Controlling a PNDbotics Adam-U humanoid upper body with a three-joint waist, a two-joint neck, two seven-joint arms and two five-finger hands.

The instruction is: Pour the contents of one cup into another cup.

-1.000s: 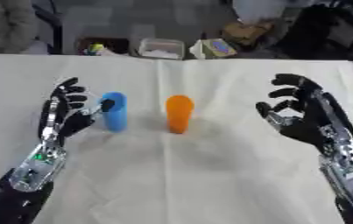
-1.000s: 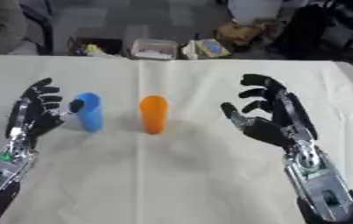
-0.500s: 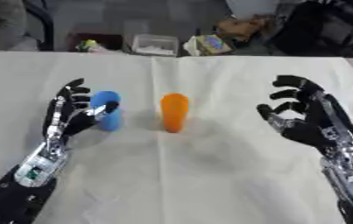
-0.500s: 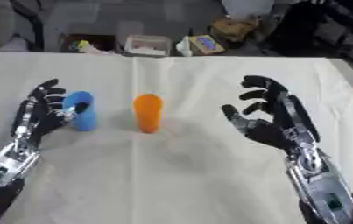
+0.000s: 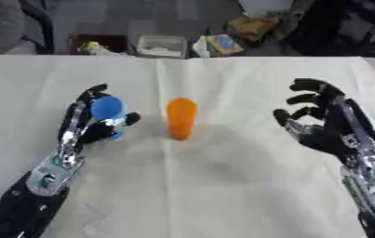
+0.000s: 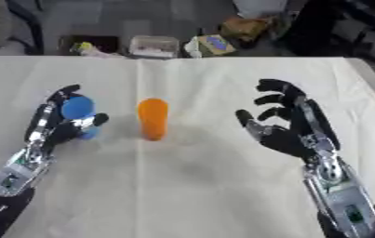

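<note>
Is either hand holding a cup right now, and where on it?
The left hand has its fingers and thumb around the side of the blue cup. The right hand is open, holding nothing, apart from the orange cup.

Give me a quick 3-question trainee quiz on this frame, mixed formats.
1. True or false: the right hand is holding the orange cup.
2. Which cup is the left hand at? A) the orange cup B) the blue cup C) neither
3. Fill in: the orange cup stands upright on the ____, apart from both hands.

Key
1. False: the right hand is open, off to the right of the orange cup.
2. B: fingers and thumb are round the blue cup.
3. table
</note>
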